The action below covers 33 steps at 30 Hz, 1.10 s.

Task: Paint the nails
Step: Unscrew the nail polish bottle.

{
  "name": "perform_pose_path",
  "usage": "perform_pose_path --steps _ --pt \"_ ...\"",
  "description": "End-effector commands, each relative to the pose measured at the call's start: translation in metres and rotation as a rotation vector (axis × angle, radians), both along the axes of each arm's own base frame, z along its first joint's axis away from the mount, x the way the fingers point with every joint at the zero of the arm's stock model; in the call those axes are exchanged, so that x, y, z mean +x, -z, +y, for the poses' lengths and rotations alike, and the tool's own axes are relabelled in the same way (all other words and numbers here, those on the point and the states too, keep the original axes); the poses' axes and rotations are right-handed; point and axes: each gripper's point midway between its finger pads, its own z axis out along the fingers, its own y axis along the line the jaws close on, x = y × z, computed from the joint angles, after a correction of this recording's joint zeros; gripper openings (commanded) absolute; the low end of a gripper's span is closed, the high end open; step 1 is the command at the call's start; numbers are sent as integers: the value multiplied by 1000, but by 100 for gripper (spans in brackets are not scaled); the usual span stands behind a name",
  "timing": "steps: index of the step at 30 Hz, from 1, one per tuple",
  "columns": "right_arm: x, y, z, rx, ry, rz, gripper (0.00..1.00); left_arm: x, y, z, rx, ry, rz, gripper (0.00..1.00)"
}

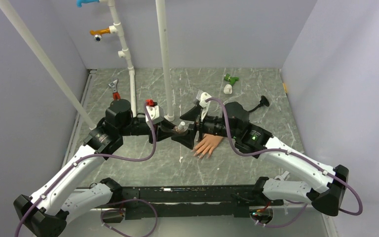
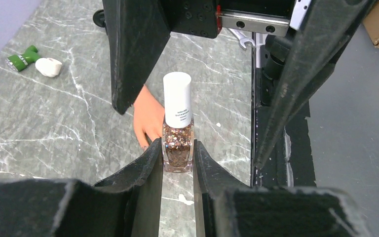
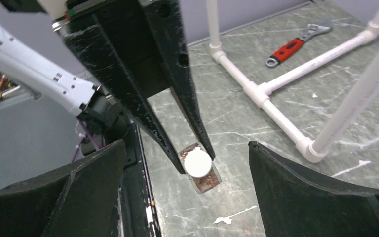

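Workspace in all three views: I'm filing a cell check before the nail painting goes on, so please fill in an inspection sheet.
Surface: grey marbled table, with white specks and streaks.
Job's things: mannequin hand lies on the table, fingers toward the arm bases; glitter polish bottle has its white cap on.
Clutter: red-handled wrench, green piece, white piece and black tool, all toward the back.
End effectors: left end effector shut on the bottle's glass body; right end effector open, its fingers either side of the cap and clear of it.
Cables: purple cables loop along both arms; no snag seen.
Surroundings: white pipe frame; plain grey walls.
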Motion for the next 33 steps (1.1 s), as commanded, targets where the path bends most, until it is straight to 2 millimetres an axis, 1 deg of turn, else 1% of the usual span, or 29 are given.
perform_pose_path --steps 1,3,7,9,14,17,21,24,28,30,33 --pt "20 -42 -13 126 181 25 99 5 -30 -1 -59 -17 -84 0" --pt "29 -50 -20 162 259 56 100 10 -30 0 -58 -48 -82 0" --pt "55 -56 -40 210 463 118 99 23 -31 2 -68 -131 -79 0" --pt "59 -59 -41 223 492 126 98 28 -30 3 -68 -161 -73 0" --pt "71 -61 -36 243 547 172 92 43 -27 6 -66 -241 -51 0" --pt "78 -59 -31 249 581 197 90 53 -26 11 -69 -307 -49 0" --pt "80 -60 -21 265 576 217 85 64 -27 17 -76 -388 -51 0" --pt "81 -61 -11 262 576 222 78 67 -26 20 -74 -410 -52 0" --pt "87 -61 1 262 579 210 74 67 -26 19 -71 -407 -50 0" --pt "88 -60 5 257 577 202 71 67 -26 19 -70 -407 -51 0" --pt "90 -57 9 246 582 196 64 68 -25 20 -68 -412 -51 0"
